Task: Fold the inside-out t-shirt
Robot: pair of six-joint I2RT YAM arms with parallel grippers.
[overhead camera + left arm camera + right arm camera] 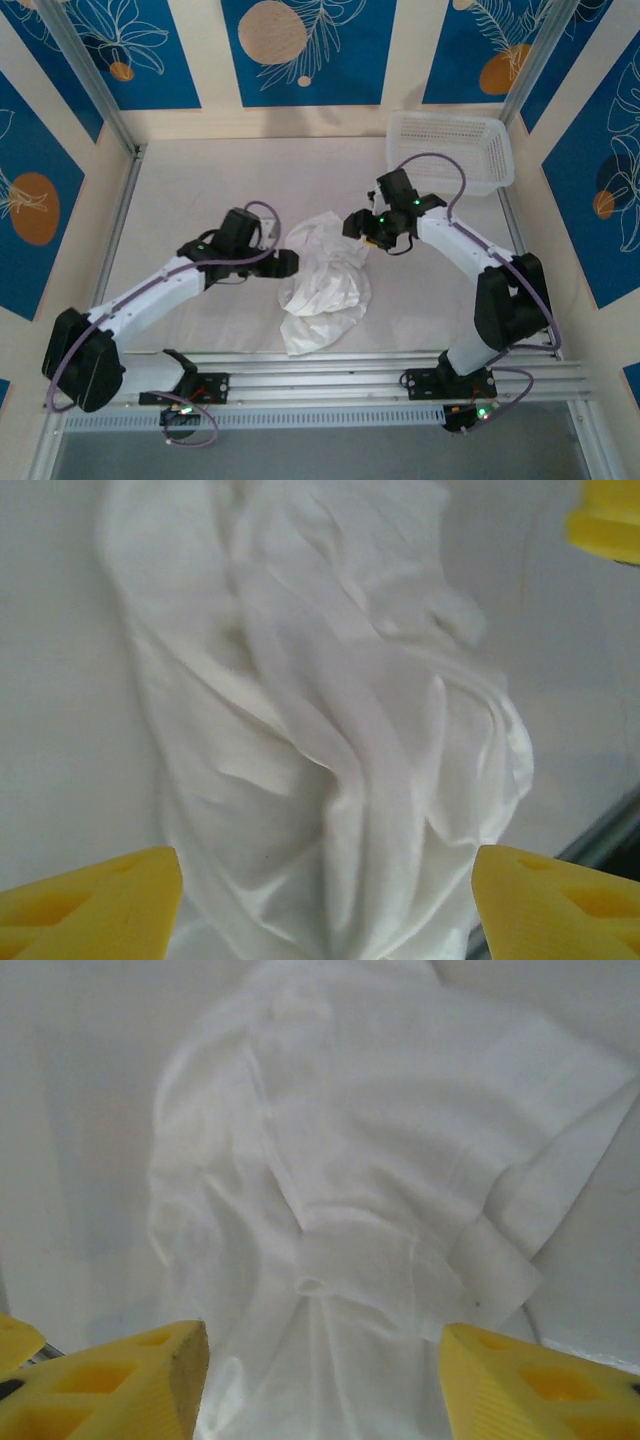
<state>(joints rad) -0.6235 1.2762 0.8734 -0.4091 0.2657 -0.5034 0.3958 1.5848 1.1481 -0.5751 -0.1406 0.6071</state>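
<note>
Pale tabletop (180, 200) floors a booth whose walls carry blue panels with orange discs and white leaf drawings. Nearest, at 6 o'clock in the top view, aluminium rails (330, 375) run along the table's edge, and both arm bases are bolted to them. Just beyond the rails, near the table's middle, lies the inside-out t-shirt (322, 280). It is crumpled into a loose white heap, with its lowest flap reaching toward 6 o'clock, close to the rails.

The left gripper (285, 263) sits at the heap's 9 o'clock edge, pointing toward 3 o'clock. In the left wrist view its yellow fingers (90, 905) stand wide apart at the lower corners. The wrinkled cloth lies beyond them, and they pinch nothing.

A little farther off, the right gripper (362, 228) hangs at the heap's 1 o'clock corner. In the right wrist view its yellow fingers (540, 1385) are also spread wide. The shirt is laid out ahead of them, seams showing, and none of it is caught between them.

Farthest, at the table's 1 o'clock corner, a white mesh basket (450, 150) stands well apart from the shirt.
</note>
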